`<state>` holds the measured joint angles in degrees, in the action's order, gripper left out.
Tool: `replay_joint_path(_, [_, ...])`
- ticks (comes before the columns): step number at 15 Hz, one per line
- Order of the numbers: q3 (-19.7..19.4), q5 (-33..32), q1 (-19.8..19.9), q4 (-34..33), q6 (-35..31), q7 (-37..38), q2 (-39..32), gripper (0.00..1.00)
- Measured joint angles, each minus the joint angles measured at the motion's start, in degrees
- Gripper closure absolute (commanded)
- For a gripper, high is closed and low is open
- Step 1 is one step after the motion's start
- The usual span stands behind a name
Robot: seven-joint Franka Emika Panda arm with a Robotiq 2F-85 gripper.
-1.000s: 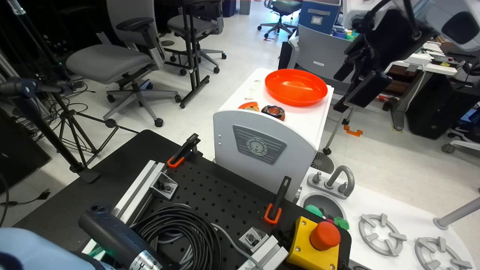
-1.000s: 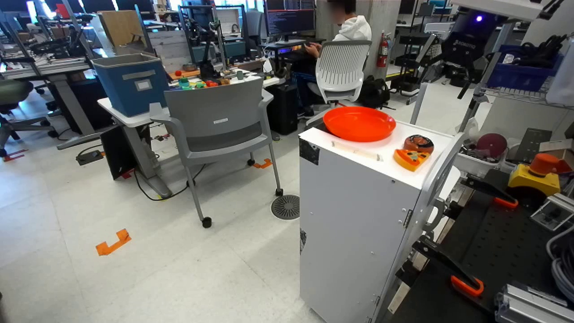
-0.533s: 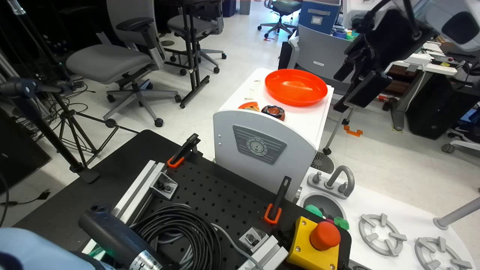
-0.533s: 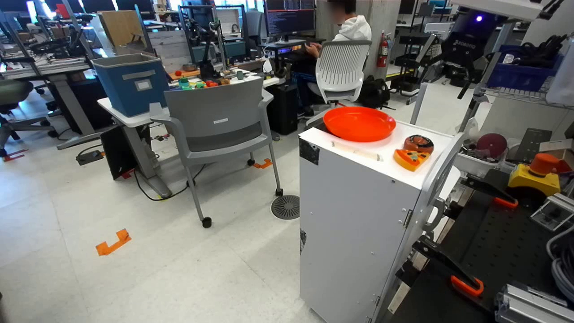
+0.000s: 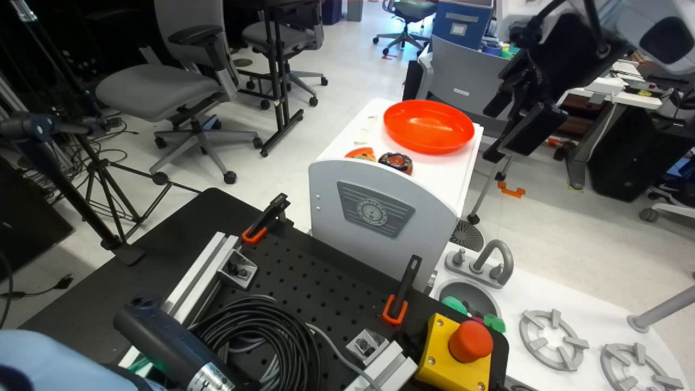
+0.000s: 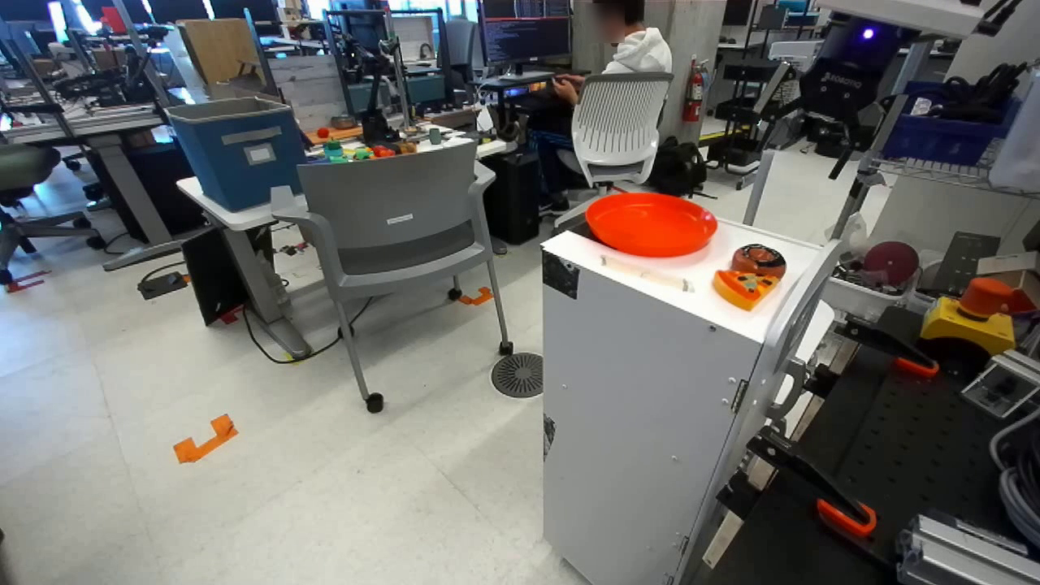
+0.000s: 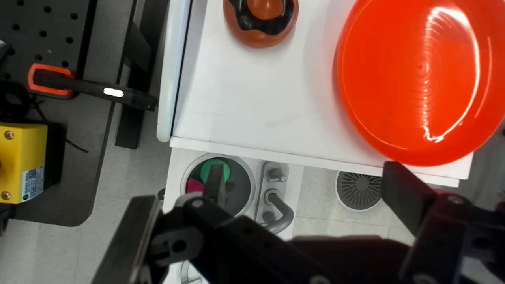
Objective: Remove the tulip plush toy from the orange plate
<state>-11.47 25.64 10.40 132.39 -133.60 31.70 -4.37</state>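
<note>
White cabinet (image 6: 642, 406) carrying the orange plate (image 7: 390, 79), and there's the tool (image 7: 303, 173), jaws spread wide, nothing in its grip! Down in the grey sink (image 7: 241, 193), a green piece (image 7: 205, 169); beside it, the magenta tulip plush toy (image 7: 193, 185).

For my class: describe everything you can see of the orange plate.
The orange plate is round and shallow, with a raised rim. Glossy red-orange, it looks like plastic; the wrist view shows a small central mark and faint rings. It lies flat, right way up, close to an edge of the white cabinet top, with nothing visible in it and nothing else seen touching it.
</note>
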Motion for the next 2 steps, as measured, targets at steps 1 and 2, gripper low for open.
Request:
replay_joint_path(1, [0.00, 0.00, 0.00, 0.00, 0.00, 0.00, 0.00, 0.00])
replay_joint_path(2, [0.00, 0.00, 0.00, 0.00, 0.00, 0.00, 0.00, 0.00])
